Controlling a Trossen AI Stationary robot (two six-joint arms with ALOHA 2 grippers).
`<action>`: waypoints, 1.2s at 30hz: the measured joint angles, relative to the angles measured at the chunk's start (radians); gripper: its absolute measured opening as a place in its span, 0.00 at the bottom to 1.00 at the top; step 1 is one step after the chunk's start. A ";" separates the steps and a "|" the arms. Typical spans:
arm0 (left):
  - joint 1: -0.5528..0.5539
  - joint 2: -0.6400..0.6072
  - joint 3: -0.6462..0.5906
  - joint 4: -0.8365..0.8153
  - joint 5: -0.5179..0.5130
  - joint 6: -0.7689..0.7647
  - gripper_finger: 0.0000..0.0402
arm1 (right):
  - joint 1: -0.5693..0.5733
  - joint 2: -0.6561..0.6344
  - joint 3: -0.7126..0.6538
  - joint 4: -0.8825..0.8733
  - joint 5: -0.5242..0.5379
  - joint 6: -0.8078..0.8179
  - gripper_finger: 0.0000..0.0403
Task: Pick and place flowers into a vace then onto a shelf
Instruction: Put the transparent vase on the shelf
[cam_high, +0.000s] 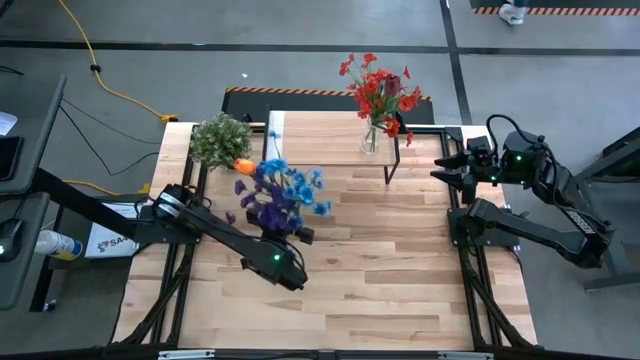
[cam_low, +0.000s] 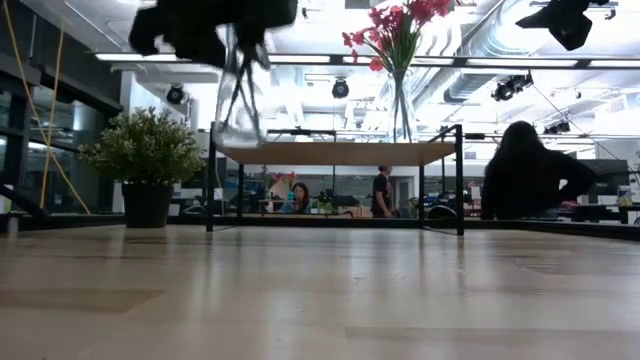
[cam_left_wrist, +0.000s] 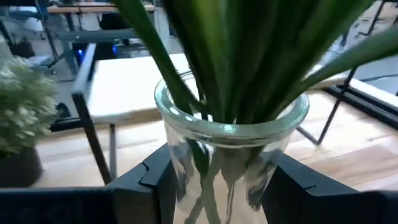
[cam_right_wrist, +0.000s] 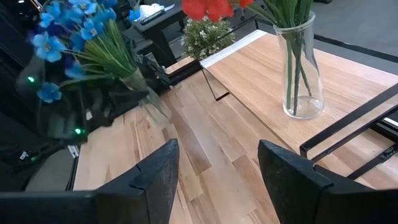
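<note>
A clear glass vase (cam_left_wrist: 230, 149) of green-stemmed flowers with blue and purple blooms (cam_high: 287, 192) hangs above the table's middle left, with my left gripper (cam_left_wrist: 227, 186) shut on it. The low view shows that vase (cam_low: 238, 100) well off the tabletop. The shelf (cam_high: 320, 135) stands at the far middle. On its plank stands a second glass vase (cam_right_wrist: 301, 74) of red flowers (cam_high: 380, 92). My right gripper (cam_high: 450, 165) hangs open and empty at the table's right edge, beside the shelf. My left gripper pinches the vase's round glass wall (cam_left_wrist: 180, 168) just below the rim, one dark finger (cam_left_wrist: 152, 183) on each side. The fingers come in about level. The vase is lifted clear of the table and leans a little, its stems and blooms standing out above the rim.
A bushy pale-green plant in a dark pot (cam_high: 220, 140) stands at the shelf's left end. An orange bloom (cam_high: 243, 165) shows beside it. The shelf's black legs (cam_low: 460, 180) rise at the far side. People sit in the room beyond the table.
</note>
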 joint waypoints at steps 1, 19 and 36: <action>-0.002 -0.005 0.019 -0.019 0.005 0.003 0.51 | 0.000 0.000 0.000 0.000 0.000 0.001 0.52; -0.002 -0.159 0.189 -0.023 -0.049 0.237 0.51 | 0.000 0.000 0.000 0.000 0.000 0.001 0.52; 0.074 -0.212 0.393 -0.029 -0.050 0.517 0.51 | 0.000 0.000 0.000 0.000 0.000 0.001 0.53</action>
